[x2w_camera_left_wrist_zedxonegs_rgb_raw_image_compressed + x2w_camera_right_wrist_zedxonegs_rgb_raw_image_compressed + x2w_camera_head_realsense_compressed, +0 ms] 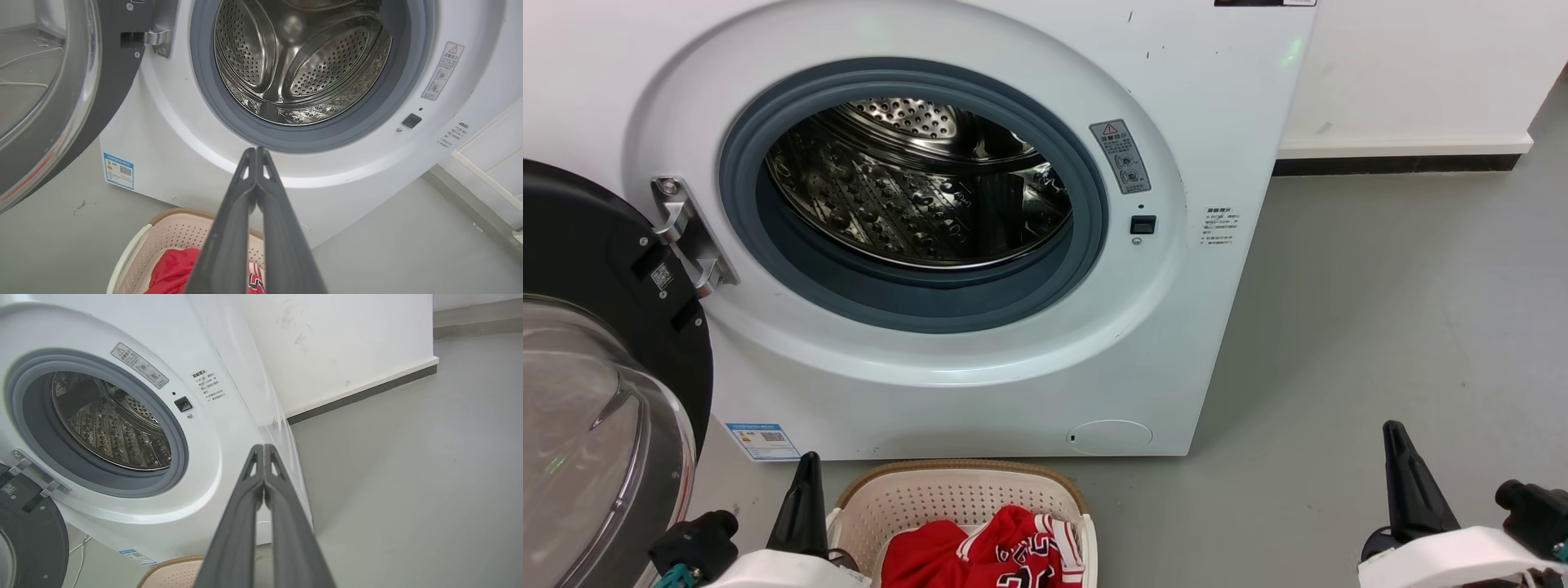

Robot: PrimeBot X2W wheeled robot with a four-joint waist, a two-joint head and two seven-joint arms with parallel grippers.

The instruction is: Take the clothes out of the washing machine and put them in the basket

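Inside washer (1217, 82) the drum (915, 188) shows bare steel, no red. Both clothes (980, 555) lie in basket (907, 498), which sits on the floor just below the opening, likely to keep the carry short. Door (596, 392) is swung fully left, clear of the arms. Left gripper (256, 153) and right gripper (263, 449) have fingers pressed together, holding nothing, low either side of basket. Task looks done.
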